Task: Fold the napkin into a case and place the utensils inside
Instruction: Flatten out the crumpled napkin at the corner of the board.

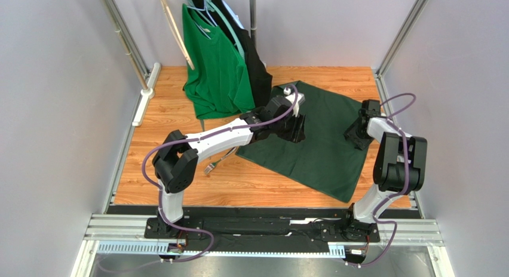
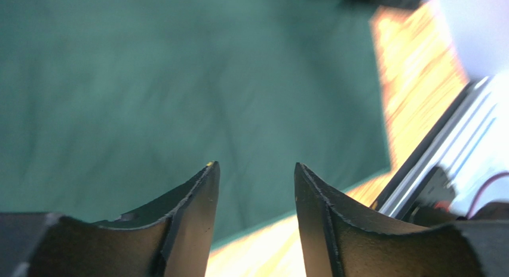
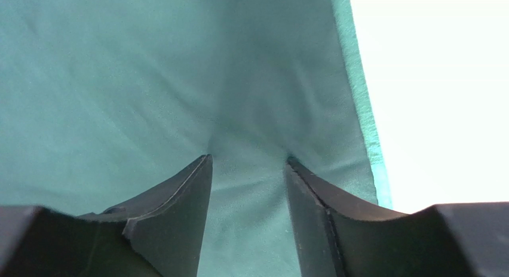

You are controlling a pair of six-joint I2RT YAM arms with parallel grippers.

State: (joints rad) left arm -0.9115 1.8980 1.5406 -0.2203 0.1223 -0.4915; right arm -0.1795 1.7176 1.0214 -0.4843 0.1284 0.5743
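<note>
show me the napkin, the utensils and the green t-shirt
napkin [image 1: 325,142], top external view, middle of the spread cloth
utensils [image 1: 210,168], top external view, their near, left end
green t-shirt [image 1: 218,74], top external view, front of the hanging shirt

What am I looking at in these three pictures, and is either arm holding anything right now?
You see two robot arms, a left arm and a right arm, each ending in black two-finger jaws. The wide picture comes from above and behind them; the other two look out from each wrist. On the orange-brown wooden table lies a large dark forest-green cloth napkin, spread flat. Slim shiny silver metal utensils lie beside it, under the left arm. The left jaws hang open over the napkin, empty. The right jaws stand apart, tips on the cloth near its edge, which puckers between them.
</note>
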